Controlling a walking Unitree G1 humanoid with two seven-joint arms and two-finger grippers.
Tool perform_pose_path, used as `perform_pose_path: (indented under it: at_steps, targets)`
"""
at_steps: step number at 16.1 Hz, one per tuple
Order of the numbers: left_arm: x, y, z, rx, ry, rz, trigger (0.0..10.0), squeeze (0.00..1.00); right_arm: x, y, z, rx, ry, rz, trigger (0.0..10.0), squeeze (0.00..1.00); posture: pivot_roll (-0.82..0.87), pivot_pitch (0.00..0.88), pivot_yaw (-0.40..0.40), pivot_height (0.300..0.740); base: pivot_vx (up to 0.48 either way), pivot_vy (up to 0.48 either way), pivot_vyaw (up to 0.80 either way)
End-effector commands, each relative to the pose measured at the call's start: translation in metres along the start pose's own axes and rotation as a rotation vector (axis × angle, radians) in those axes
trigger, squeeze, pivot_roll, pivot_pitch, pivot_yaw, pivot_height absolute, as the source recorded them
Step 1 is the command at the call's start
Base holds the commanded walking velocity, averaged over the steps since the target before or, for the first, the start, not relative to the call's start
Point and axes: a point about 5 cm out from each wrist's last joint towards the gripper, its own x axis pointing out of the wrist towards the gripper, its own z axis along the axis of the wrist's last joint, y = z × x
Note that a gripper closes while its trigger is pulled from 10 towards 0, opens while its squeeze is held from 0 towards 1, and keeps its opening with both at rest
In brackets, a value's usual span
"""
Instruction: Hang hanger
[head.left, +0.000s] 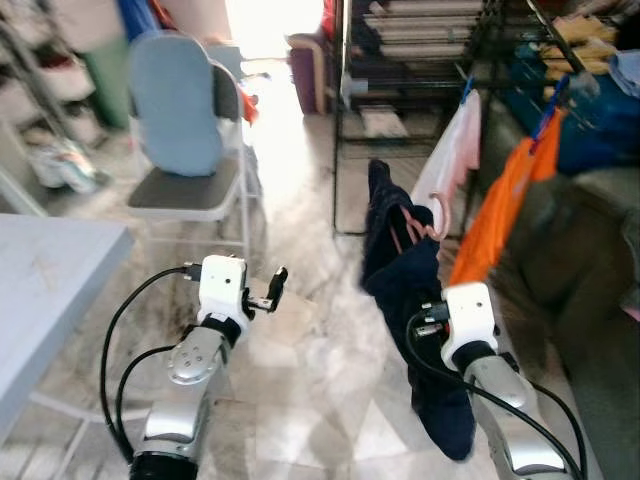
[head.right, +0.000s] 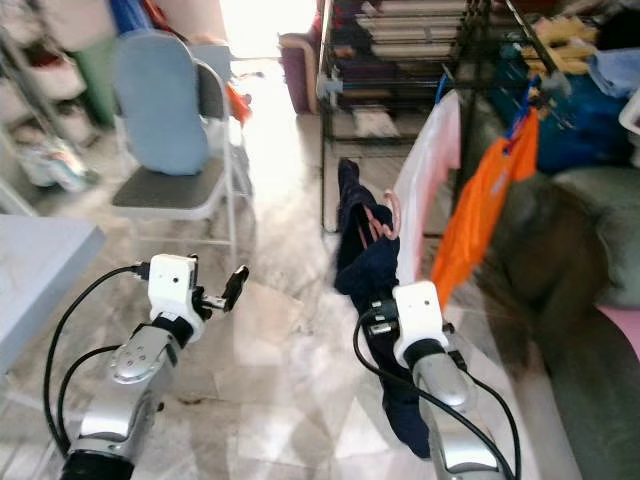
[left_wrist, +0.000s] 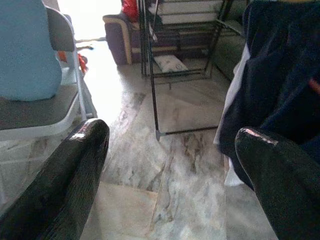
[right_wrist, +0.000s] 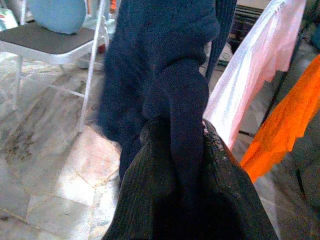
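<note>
The dark navy garment (head.left: 400, 270) hangs from my right gripper (right_wrist: 182, 150), whose two black fingers are pressed together on a fold of its cloth. A pinkish hanger (head.left: 425, 225) shows at the garment's top, its hook curling up toward the drying rack (head.left: 500, 60). I take that rack as my landmark. The garment is in the air just short of the rack's near side, beside the white cloth (head.left: 450, 160) and the orange cloth (head.left: 500, 210) that already hang from it. Its lower end dangles toward the marble floor (head.left: 310, 380).

As I judge it, the hanger is picked up and carried close, but not yet hung: the hook sits below the rack's bars and rests on nothing I can make out. What is left is to lift it, get the hook over a bar, and let go.

My right arm reaches forward and up toward the rack, forearm angled, wrist behind the garment. My left gripper (head.left: 272, 290) is held out low over the floor, well away from the rack on the side of the folding chair (head.left: 195, 150) with the blue cushion; its fingers stand apart and hold nothing. A pale blue table (head.left: 50, 290) lies farther out still, beyond my left arm.
</note>
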Motion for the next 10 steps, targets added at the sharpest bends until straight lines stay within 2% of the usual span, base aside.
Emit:
perform_pose_path:
  at_steps: [1, 10]
  targets:
    - [0.0003, -0.0025, 0.0006, 0.005, 0.0, -0.014, 10.0, 0.0, 0.0006, -0.0036, 0.0086, -0.002, -0.044, -0.015, 10.0, 0.0, -0.14, 0.0, 0.043, 0.74, 0.0, -0.33, 0.49]
    - [0.002, -0.0032, 0.0007, 0.006, 0.002, -0.015, 10.0, 0.0, 0.0025, -0.0009, 0.0099, -0.009, -0.048, 0.006, 10.0, 0.0, -0.14, 0.0, 0.042, 0.74, 0.0, -0.345, 0.48]
